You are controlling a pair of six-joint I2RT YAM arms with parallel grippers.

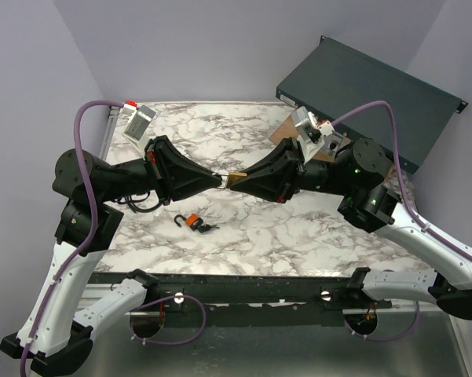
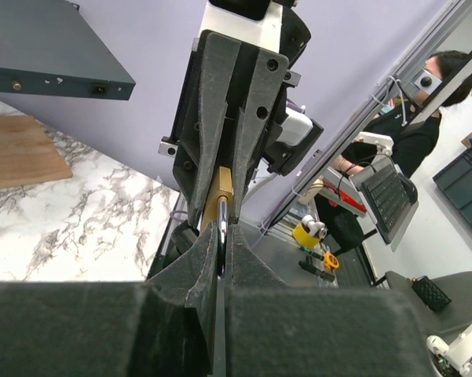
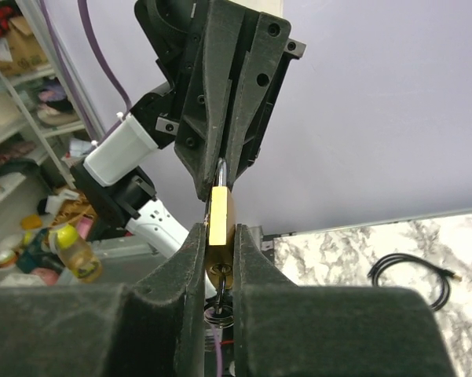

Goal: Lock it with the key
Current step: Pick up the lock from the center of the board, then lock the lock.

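Note:
A brass padlock (image 1: 235,178) is held in the air above the middle of the marble table (image 1: 220,126), between both grippers. My right gripper (image 1: 239,180) is shut on its brass body (image 3: 220,220), seen edge-on in the right wrist view. A dark key (image 3: 220,276) with a ring sits in the keyhole at the padlock's near end. My left gripper (image 1: 218,180) faces it and is shut on the silver shackle (image 2: 222,234), with the brass body (image 2: 217,196) just beyond its fingertips. The shackle's far side is hidden.
A small orange and black padlock (image 1: 195,223) with an open shackle lies on the table near the front. At the back right sit a dark flat box (image 1: 369,86) and a wooden board (image 1: 287,129). A black cable (image 3: 408,271) lies beside the left arm.

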